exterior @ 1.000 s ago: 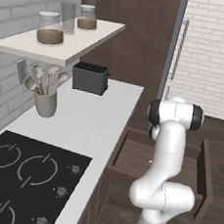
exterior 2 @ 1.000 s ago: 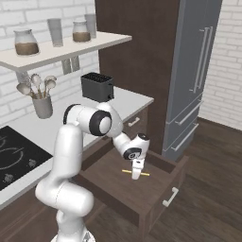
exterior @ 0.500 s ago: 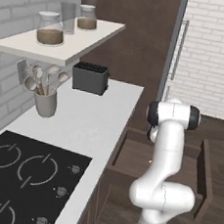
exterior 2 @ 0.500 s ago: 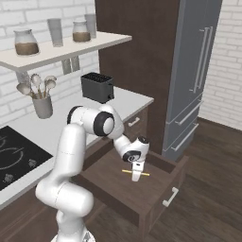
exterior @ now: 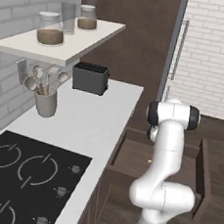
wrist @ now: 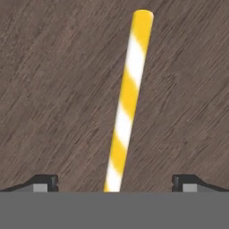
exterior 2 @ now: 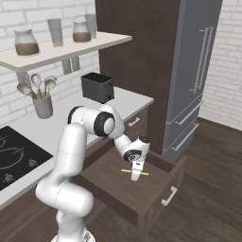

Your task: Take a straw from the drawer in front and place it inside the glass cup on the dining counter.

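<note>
While straw [wrist: 126, 103] lies flat on drawer [exterior 2: 156, 189] floor, yellow-white striped, gripper [exterior 2: 135, 174] hangs right over it, pointing down. Fingers [wrist: 44, 182] spread wide, one each side of straw, not touching. Drawer pulled open below white counter [exterior 2: 127, 101]; toaster [exterior 2: 97, 87] on counter behind.

Yellow-and-white striped straw [wrist: 126, 103] lying flat, open dark-brown drawer [exterior 2: 156, 189] floor
</note>
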Available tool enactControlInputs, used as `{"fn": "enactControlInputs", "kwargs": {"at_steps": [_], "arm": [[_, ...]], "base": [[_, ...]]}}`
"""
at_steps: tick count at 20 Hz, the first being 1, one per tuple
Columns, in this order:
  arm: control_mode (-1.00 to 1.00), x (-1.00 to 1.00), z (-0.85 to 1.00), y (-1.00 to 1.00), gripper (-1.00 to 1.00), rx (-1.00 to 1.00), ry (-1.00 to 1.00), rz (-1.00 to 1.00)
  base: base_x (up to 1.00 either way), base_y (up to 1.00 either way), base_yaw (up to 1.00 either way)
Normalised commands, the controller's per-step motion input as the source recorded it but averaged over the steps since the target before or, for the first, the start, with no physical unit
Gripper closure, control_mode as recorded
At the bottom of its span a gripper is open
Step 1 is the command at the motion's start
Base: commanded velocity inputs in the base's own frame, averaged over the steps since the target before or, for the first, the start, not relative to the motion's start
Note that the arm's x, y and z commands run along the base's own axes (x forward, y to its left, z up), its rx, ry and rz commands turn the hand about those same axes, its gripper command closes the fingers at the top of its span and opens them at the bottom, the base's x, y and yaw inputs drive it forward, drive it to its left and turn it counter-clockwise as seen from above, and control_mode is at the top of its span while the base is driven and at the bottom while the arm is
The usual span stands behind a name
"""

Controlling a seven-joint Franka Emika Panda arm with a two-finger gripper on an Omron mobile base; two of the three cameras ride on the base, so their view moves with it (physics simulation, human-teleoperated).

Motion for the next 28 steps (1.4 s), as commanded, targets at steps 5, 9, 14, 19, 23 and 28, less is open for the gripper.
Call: {"fn": "enactControlInputs", "kwargs": {"at_steps": [5, 9, 14, 19, 23, 28], "arm": [[-1.0, -0.04, -0.33, -0.03, 1.0, 0.0, -0.09, 0.0], [-1.0, -0.14, -0.37, -0.04, 1.0, 0.0, -0.09, 0.0], [-1.0, -0.28, -0.43, -0.11, 1.0, 0.0, -0.09, 0.0], [-1.0, -0.17, -0.52, -0.12, 1.0, 0.0, -0.01, 0.0], [-1.0, -0.15, -0.59, -0.14, 1.0, -0.02, 0.0, -0.02], [-1.0, 0.0, -0.63, -0.02, 1.0, -0.12, 0.08, -0.03]], "base": [[0.0, 0.0, 0.0], [0.0, 0.0, 0.0], [0.0, 0.0, 0.0], [0.0, 0.0, 0.0], [0.0, 0.0, 0.0], [0.0, 0.0, 0.0]]}}
